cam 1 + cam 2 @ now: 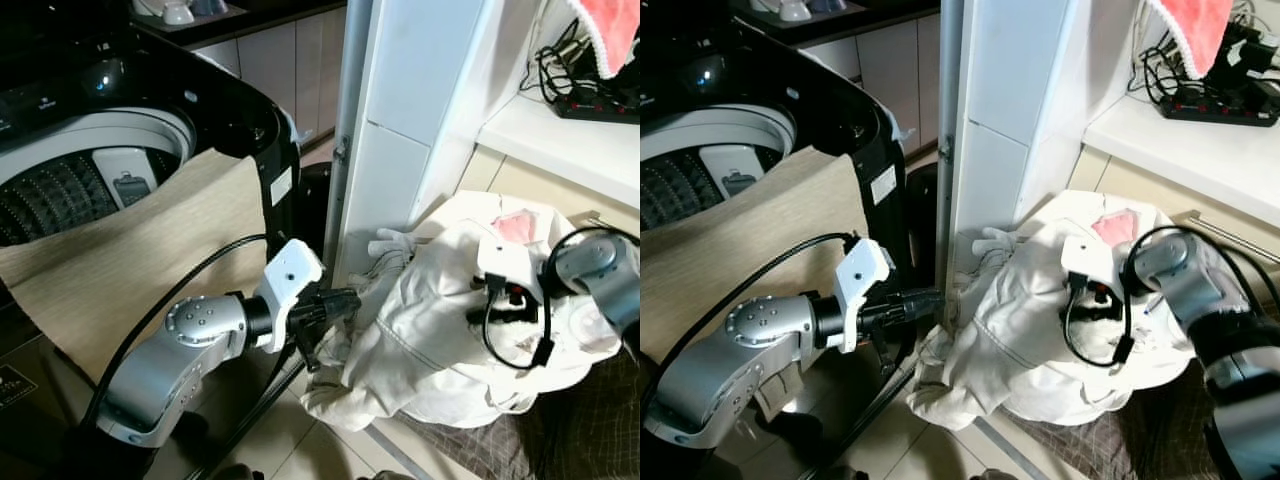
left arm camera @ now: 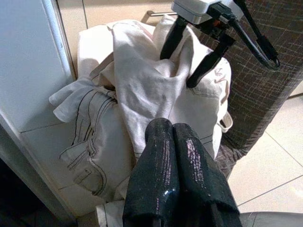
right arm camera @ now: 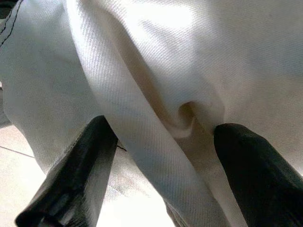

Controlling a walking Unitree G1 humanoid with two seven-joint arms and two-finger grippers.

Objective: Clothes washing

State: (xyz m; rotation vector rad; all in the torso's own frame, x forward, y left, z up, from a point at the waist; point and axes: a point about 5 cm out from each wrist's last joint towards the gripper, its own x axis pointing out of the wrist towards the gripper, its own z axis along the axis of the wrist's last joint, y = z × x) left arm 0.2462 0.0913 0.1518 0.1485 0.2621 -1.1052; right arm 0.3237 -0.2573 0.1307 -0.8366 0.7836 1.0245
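A heap of white clothes (image 1: 420,340), jeans among them, overflows a dark woven basket (image 1: 590,425) on the floor. My right gripper (image 2: 179,68) is open and pressed into the top of the heap; a fold of white cloth (image 3: 156,109) lies between its spread fingers. My left gripper (image 1: 350,298) is shut, with nothing seen between its fingers. It points at the heap's left side, just short of the cloth. The top-loading washing machine (image 1: 90,170) stands open at the left, with a beige cloth (image 1: 130,260) draped over its front rim.
A white door frame (image 1: 390,150) rises between the washer and the basket. A pink cloth (image 1: 515,225) peeks from the top of the heap. On the shelf at the upper right lies a power strip (image 1: 600,100) with cables, and a pink towel (image 1: 615,30) hangs above it.
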